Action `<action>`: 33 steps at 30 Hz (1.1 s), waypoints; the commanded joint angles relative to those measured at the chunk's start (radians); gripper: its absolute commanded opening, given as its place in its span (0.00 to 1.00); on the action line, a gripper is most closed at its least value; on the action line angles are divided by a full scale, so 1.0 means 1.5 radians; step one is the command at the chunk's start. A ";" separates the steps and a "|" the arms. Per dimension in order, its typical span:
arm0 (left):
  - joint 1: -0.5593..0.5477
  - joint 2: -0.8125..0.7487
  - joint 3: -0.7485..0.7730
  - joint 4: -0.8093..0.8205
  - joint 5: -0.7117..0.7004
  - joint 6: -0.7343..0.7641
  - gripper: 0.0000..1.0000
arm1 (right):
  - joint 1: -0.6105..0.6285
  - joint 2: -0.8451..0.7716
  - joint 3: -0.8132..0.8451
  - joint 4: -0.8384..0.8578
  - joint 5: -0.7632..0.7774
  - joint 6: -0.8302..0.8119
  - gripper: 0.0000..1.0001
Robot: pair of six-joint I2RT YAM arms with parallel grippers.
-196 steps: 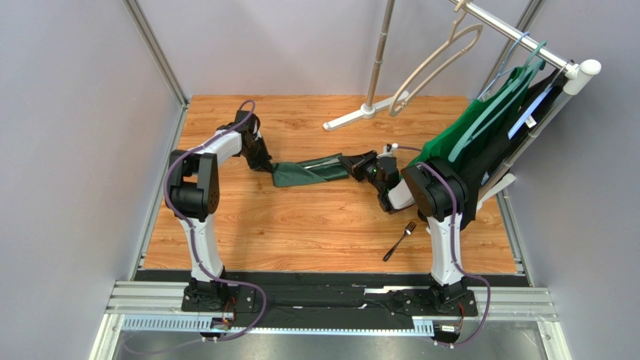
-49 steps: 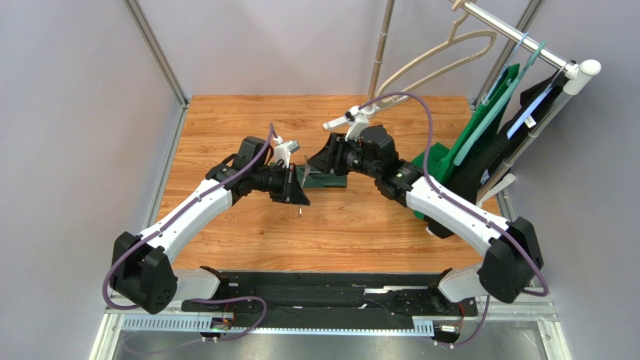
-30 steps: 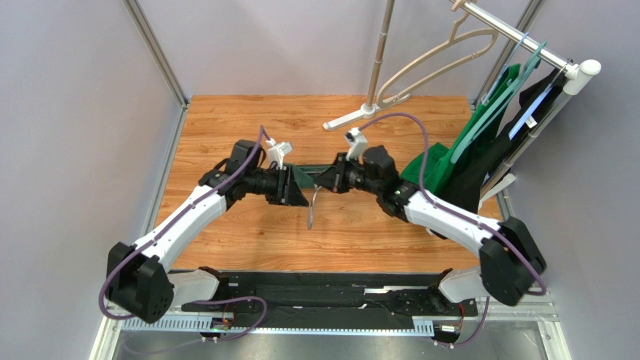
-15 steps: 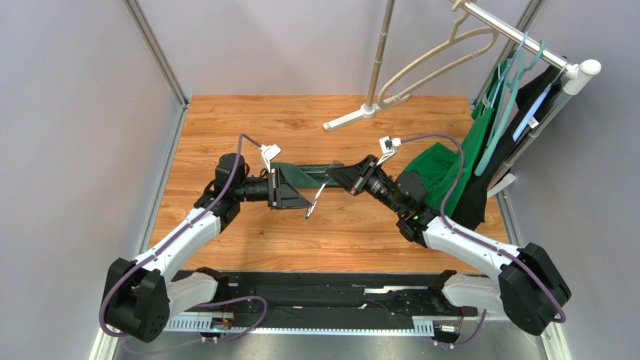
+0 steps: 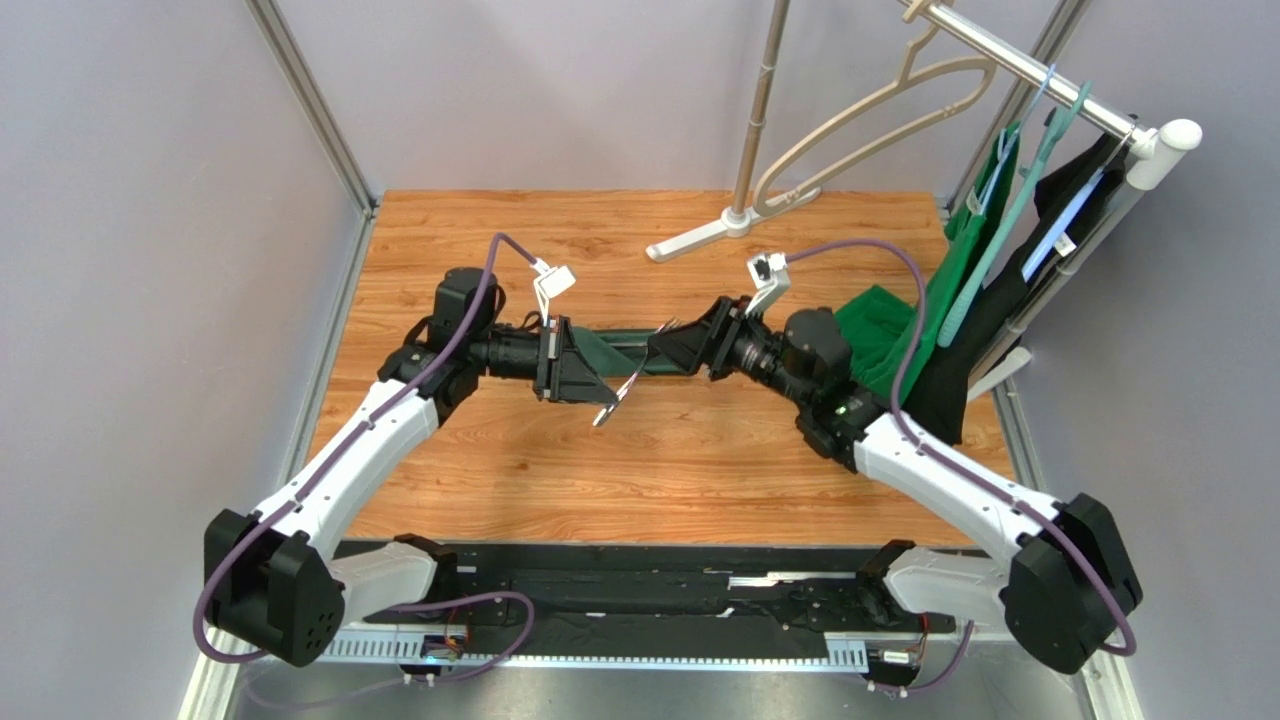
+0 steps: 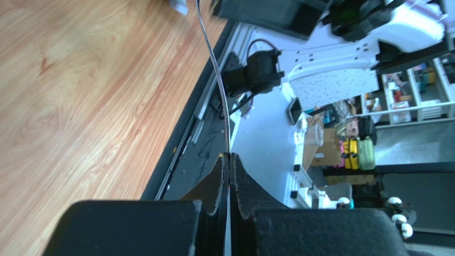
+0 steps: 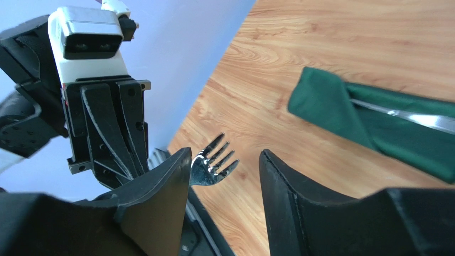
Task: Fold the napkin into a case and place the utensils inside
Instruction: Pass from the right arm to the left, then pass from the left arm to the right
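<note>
Fork: the fork (image 7: 214,159) hangs in the air just in front of the case, tines toward the right arm, clear of the table (image 5: 676,465).
Case: the case (image 7: 331,109), a narrow dark green pouch, lies flat on the wood between the 2 arms.
Second utensil: 1 slim silver piece (image 7: 411,118) already lies inside the case.
Left gripper: the left gripper (image 6: 229,158) is closed tight on the fork's thin handle, seen edge-on.
Right gripper: the right gripper (image 7: 224,154) stands well apart, with the tines between its fingers but untouched.
Change: within the last second the right jaws let go and the left jaws clamped, so the fork has changed hands.
Meaning: you have 1 utensil left to stow. I judge your next move is to guide the fork into the case's open end with the left arm.
</note>
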 commanded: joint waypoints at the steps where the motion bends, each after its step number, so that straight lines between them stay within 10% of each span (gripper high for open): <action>1: 0.003 -0.005 0.019 -0.140 -0.010 0.123 0.00 | -0.039 -0.048 0.106 -0.303 -0.097 -0.218 0.55; 13: 0.003 -0.032 -0.014 -0.071 0.049 0.072 0.00 | -0.136 0.059 0.143 -0.235 -0.401 -0.225 0.39; 33: 0.003 -0.024 -0.037 -0.040 0.072 0.052 0.00 | -0.143 0.140 0.142 -0.078 -0.479 -0.120 0.19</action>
